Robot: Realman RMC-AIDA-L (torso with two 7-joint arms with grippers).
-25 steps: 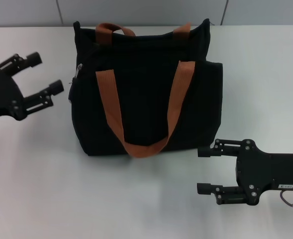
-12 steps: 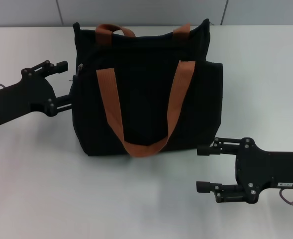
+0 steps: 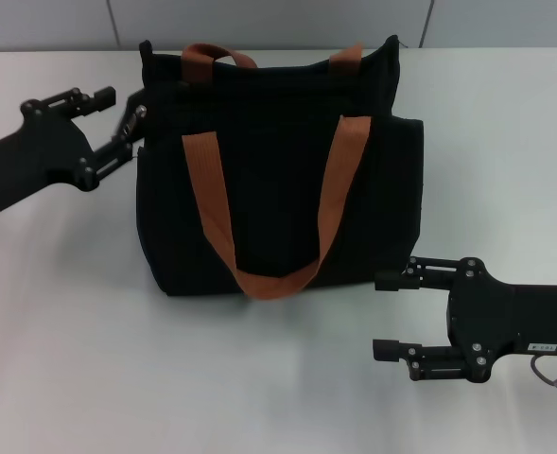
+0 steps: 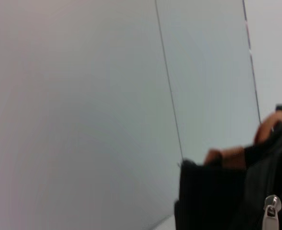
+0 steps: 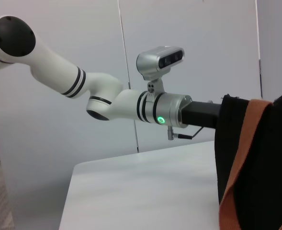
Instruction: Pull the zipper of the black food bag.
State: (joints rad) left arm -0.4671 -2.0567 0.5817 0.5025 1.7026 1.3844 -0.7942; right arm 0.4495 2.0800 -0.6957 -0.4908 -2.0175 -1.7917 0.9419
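Observation:
The black food bag stands upright in the middle of the table, with two rust-brown handles. The silver zipper hangs at the bag's upper left corner. It also shows in the left wrist view, against the black fabric. My left gripper is open at that corner, one finger on each side of the zipper, not closed on it. My right gripper is open and empty on the table, in front of the bag's lower right corner.
The white table spreads out around the bag, with a grey wall behind it. The right wrist view shows my left arm reaching to the bag's far side.
My left gripper has moved right to the bag's left side, then up to its upper corner by the zipper. The right arm and the bag have not moved.

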